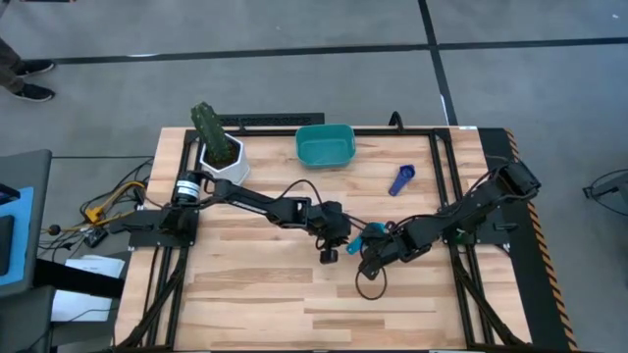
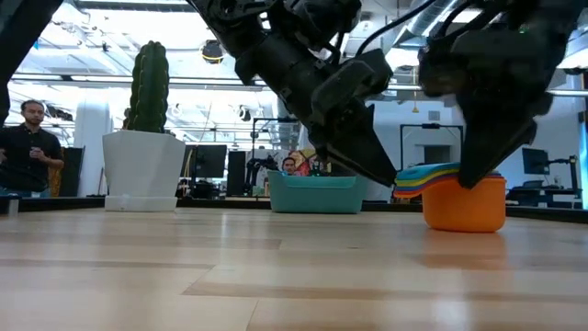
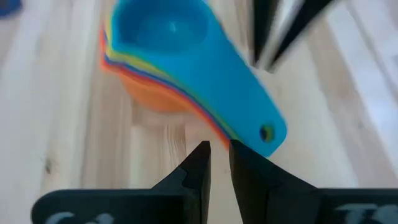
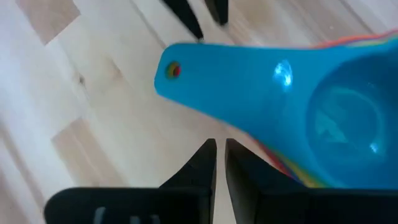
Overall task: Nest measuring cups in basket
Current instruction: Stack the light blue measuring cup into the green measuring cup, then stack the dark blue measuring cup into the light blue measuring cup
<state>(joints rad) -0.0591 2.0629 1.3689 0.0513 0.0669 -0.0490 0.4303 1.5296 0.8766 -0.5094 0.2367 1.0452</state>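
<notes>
Left claw: your left gripper [image 3: 217,163] shows its two fingers drawn nearly together with only a thin slit between them, empty, the tips just short of the end of the stack's blue handle; whether they touch it you cannot tell.
Right claw: your right gripper [image 4: 219,158] likewise has its fingers almost closed, nothing clamped, the tips at the underside of the same handle from the other side; contact cannot be judged.
Left arm pose: it reaches from its base at the table's left edge across to the middle, wrist bent down, claw [image 1: 332,238] low over the wood just left of the cups.
Right arm pose: it runs from the right edge inward and toward the middle, folded low, claw [image 1: 376,247] right beside the cups on their right.
Measuring cups: a nested stack [image 2: 452,198] stands on the table near its middle, between the two claws; orange cup at the bottom, yellow and other colours between, light blue cup [image 3: 180,46] on top, handles fanned together.
Stray cup: one dark blue scoop [image 1: 401,179] lies alone on the wood, right of the basket, well apart from the stack.
Basket: teal tub [image 1: 325,145] at the far edge, middle of the table; you see nothing inside it from above.
Plant pot: white pot with a cactus [image 1: 218,145] at the far left.
Room: a person [image 2: 29,147] stands beyond the table at the left.
</notes>
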